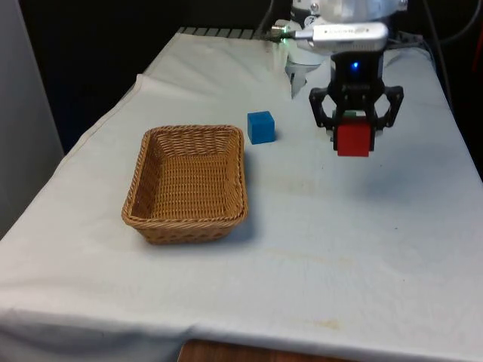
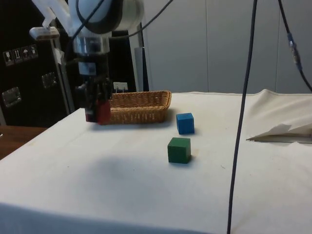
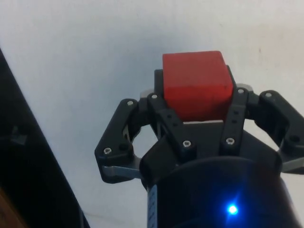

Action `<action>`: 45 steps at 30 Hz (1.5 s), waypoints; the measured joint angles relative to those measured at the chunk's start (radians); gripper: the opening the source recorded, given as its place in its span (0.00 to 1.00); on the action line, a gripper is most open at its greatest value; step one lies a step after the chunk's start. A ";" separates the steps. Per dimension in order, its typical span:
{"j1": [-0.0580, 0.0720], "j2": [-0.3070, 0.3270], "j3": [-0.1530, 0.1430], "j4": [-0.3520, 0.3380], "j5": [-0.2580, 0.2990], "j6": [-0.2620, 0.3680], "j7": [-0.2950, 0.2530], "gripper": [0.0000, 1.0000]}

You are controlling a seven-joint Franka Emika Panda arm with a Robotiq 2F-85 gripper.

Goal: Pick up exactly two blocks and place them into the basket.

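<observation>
My gripper (image 1: 353, 140) (image 2: 98, 111) (image 3: 197, 85) is shut on a red block (image 1: 352, 139) (image 2: 102, 111) (image 3: 196, 81) and holds it above the cloth, on the front view's right. A woven basket (image 1: 189, 183) (image 2: 139, 106) stands on the front view's left with nothing in it. Just beyond its far right corner sits a blue block (image 1: 260, 127) (image 2: 185, 123). A green block (image 2: 179, 149) rests on the cloth near the blue one; in the front view a sliver of that green block (image 1: 349, 114) peeks out behind the gripper.
A crumpled fold of white cloth (image 1: 302, 73) (image 2: 282, 131) lies near the robot's base. A dark cable (image 2: 242, 117) hangs down close to the side camera. In the wrist view the table's edge (image 3: 28, 123) runs close beside the gripper.
</observation>
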 measured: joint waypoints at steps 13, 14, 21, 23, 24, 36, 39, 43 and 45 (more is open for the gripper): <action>-0.001 -0.082 -0.045 -0.023 0.000 -0.036 -0.087 0.01; -0.001 -0.088 -0.049 -0.027 0.000 -0.037 -0.093 0.01; -0.002 -0.103 -0.082 -0.034 0.000 -0.043 -0.137 0.01; -0.003 -0.103 -0.093 -0.036 0.000 -0.043 -0.151 0.01; -0.003 -0.103 -0.099 -0.037 0.000 -0.043 -0.158 0.01; -0.013 -0.094 -0.162 -0.046 0.009 -0.043 -0.245 0.01; -0.017 -0.090 -0.177 -0.047 0.013 -0.043 -0.270 0.01; -0.021 -0.083 -0.193 -0.048 0.023 -0.042 -0.298 0.01; -0.024 -0.075 -0.207 -0.048 0.030 -0.041 -0.323 0.01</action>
